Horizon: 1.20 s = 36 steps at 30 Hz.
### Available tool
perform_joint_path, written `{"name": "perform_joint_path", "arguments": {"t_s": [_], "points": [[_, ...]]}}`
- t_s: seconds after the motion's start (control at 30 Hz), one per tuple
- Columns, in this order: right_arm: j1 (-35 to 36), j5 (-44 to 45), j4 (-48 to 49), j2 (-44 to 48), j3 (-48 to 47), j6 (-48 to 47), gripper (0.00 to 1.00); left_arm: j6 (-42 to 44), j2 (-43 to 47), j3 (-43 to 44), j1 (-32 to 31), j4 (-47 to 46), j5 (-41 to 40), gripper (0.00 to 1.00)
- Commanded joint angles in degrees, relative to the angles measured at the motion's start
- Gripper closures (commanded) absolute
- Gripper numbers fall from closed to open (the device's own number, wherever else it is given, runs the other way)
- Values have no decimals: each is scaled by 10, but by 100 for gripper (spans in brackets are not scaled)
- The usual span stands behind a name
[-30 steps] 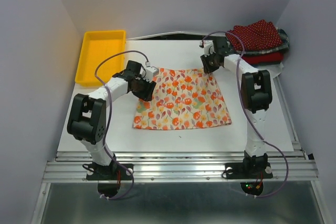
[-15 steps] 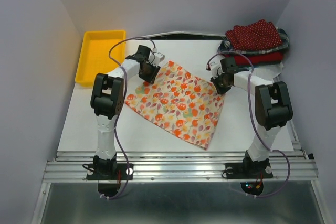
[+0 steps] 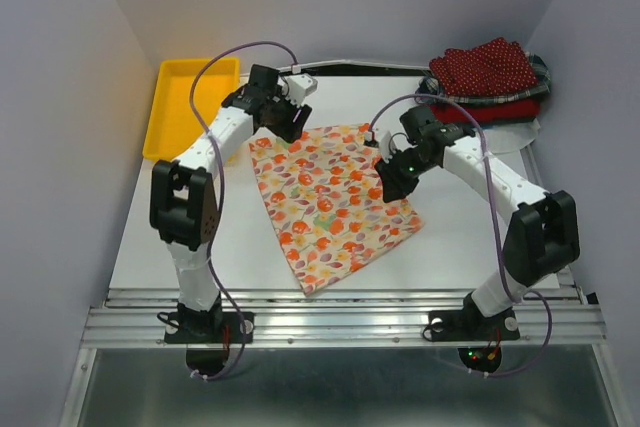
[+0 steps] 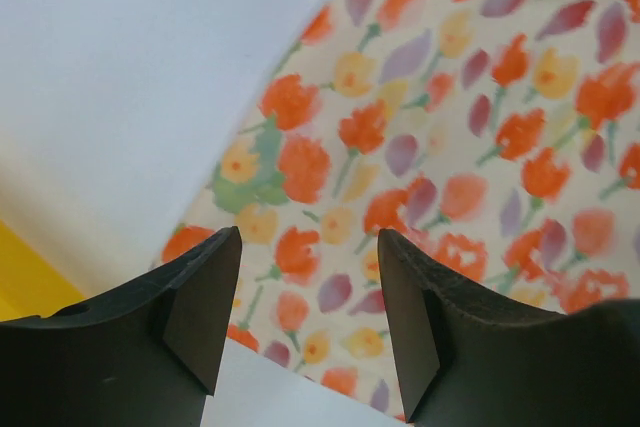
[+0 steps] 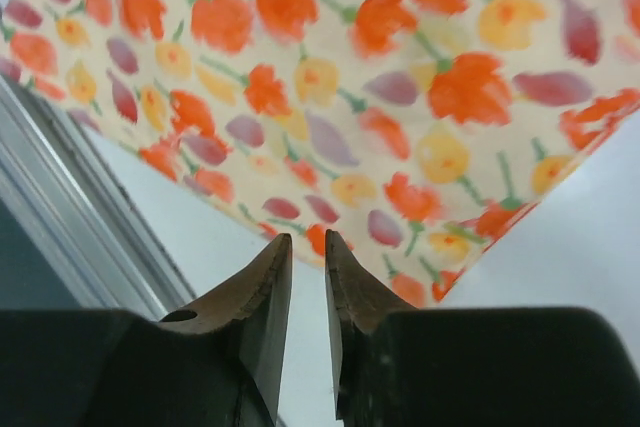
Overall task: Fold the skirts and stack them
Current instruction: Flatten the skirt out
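At upper left, our left fingers stand apart and empty over the cream skirt, which lies flat and askew at the centre of the table. Our right fingers, barely parted, hold nothing at its right edge. We judge that folding hasn't begun, so next each must pinch a corner. The other skirts are piled at upper right.

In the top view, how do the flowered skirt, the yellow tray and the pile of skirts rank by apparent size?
1. flowered skirt, clearly the largest.
2. yellow tray and pile of skirts: they look about alike, so I do not rank them.
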<state>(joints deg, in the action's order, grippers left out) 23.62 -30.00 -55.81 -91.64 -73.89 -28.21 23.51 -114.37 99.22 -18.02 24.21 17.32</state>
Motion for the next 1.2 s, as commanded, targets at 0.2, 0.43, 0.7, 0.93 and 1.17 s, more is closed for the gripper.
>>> {"name": "perform_joint_path", "arguments": {"t_s": [0.2,0.43,0.7,0.93,1.17], "points": [[-11,147,126,-119,-14,21,79,15,223,-269,-57,19,68,33],[18,167,96,-151,62,-9,80,-17,259,-308,-52,1,39,32],[153,50,-11,-135,91,6,80,-20,209,-224,-26,4,34,32],[141,-74,-63,-108,-19,40,76,-5,140,-199,-26,6,62,32],[-18,-73,-37,-136,-170,57,75,6,123,-222,-26,-13,88,34]]}}
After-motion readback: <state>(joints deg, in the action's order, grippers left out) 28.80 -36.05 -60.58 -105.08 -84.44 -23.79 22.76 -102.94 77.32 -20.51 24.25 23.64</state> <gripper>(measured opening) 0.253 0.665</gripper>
